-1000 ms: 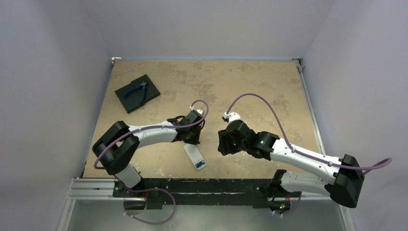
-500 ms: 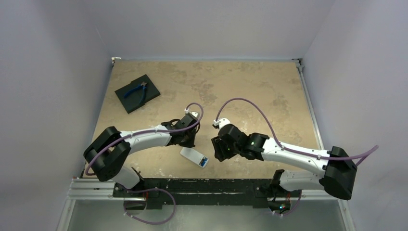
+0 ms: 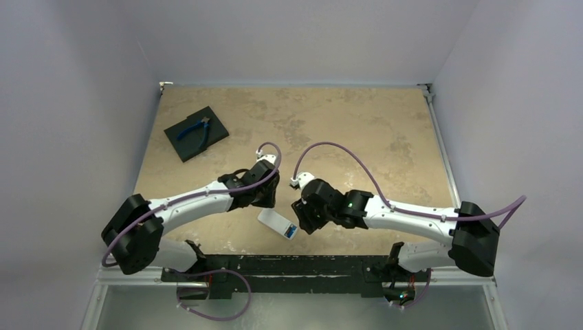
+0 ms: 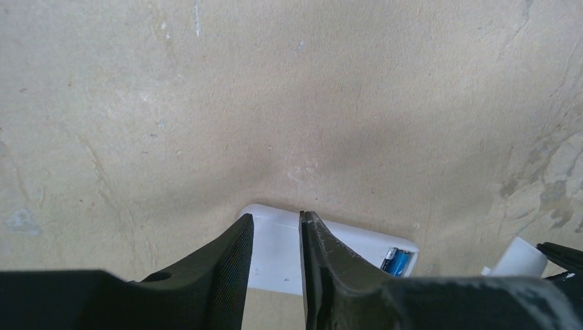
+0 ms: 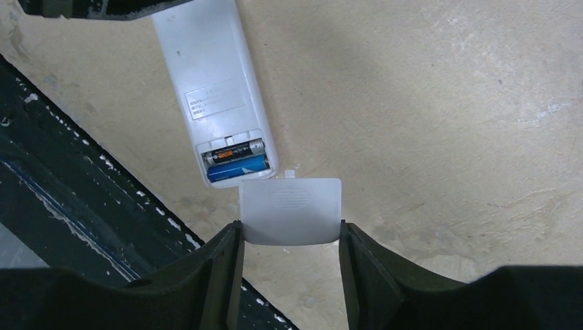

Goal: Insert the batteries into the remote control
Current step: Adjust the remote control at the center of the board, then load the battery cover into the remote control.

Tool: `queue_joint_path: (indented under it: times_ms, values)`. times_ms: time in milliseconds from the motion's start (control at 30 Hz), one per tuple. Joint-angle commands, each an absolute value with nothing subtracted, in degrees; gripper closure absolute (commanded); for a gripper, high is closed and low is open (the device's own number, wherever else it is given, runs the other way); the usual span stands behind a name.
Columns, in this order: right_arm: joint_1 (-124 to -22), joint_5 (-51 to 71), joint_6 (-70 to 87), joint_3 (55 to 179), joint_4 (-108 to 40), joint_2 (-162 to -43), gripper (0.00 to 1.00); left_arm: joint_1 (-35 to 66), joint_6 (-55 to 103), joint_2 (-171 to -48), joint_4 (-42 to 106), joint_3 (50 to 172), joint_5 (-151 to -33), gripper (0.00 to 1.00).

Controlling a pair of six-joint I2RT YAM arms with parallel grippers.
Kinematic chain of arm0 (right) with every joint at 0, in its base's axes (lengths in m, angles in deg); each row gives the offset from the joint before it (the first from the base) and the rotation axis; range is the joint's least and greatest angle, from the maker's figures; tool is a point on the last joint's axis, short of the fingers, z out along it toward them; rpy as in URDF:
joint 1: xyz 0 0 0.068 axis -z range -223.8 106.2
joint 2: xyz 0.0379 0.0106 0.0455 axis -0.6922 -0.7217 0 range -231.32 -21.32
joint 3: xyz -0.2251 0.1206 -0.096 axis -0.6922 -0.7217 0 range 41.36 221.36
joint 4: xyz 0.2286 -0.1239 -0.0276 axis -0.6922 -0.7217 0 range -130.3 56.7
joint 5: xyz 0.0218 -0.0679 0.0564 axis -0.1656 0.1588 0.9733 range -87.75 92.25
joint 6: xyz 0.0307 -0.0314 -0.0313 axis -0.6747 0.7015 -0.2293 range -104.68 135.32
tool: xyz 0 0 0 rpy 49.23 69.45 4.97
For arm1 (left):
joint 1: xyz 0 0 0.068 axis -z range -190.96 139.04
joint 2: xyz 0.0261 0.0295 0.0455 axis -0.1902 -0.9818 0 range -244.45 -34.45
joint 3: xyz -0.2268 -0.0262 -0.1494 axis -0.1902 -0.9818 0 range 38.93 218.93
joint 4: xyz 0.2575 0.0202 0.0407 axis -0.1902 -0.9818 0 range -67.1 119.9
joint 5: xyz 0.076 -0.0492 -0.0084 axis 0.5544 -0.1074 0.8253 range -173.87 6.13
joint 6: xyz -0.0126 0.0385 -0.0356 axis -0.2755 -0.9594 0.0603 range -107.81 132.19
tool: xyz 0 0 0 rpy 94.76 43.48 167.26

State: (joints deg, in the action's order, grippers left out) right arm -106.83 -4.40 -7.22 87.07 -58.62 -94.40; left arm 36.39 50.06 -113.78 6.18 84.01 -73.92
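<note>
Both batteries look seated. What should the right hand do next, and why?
Probably ease the battery cover, held in the right hand, onto the open compartment of the remote control and slide it shut. Both batteries already lie inside, and the cover's tabbed edge hangs just beside that opening.

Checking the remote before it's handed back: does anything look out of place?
Yes. The remote control lies back-up with its battery bay uncovered, both batteries seated inside. The battery cover is off, held in the right gripper just beyond that end. Nothing looks damaged.
</note>
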Motion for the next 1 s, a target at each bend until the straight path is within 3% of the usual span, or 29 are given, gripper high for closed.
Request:
queue_joint_path:
  times_ms: [0,433,967]
  values:
    - [-107.7,-2.8,-3.2,90.3,-56.7,-95.1,0.72,36.6,50.8,-109.1,3.9,83.1,-70.6,0.68]
    - [-111.1,-1.4,3.3,94.2,-59.0,-100.2,0.72,36.5,55.3,-92.9,-2.2,79.9,-65.1,0.56]
    - [-112.7,-2.5,6.4,99.2,-63.3,-108.9,0.71,36.5,59.4,-83.0,-5.1,78.2,-61.1,0.46]
